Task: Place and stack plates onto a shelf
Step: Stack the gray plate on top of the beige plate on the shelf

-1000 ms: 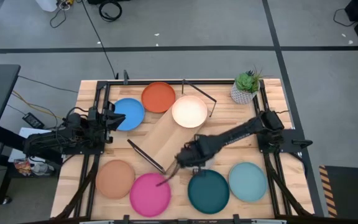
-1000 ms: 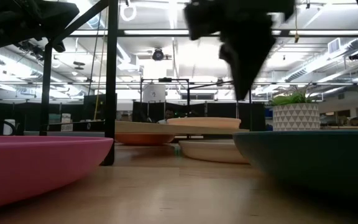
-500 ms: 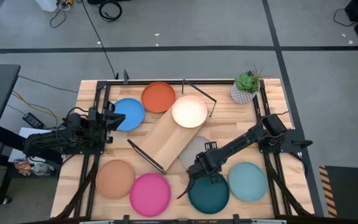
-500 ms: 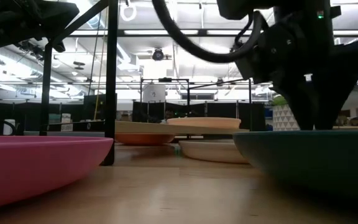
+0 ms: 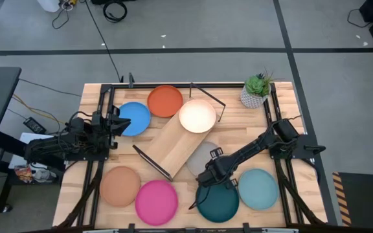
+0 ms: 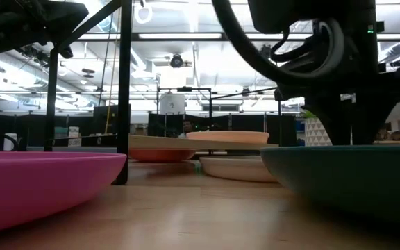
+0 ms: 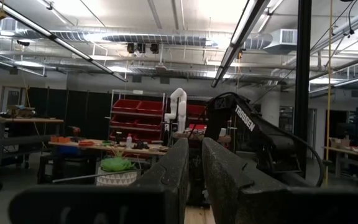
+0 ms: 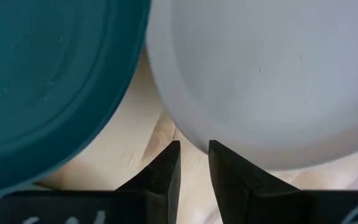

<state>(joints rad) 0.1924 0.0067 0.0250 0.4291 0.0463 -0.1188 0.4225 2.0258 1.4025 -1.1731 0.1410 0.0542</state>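
You see a dark teal plate, a pale grey plate and a pink plate, all plain.

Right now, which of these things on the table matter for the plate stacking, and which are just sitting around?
Part of the job: the shelf; cream plate on it; orange plate, blue plate, tan plate, pink plate, dark teal plate, light teal plate, pale grey plate; the right end effector.

Just lying about: potted plant.
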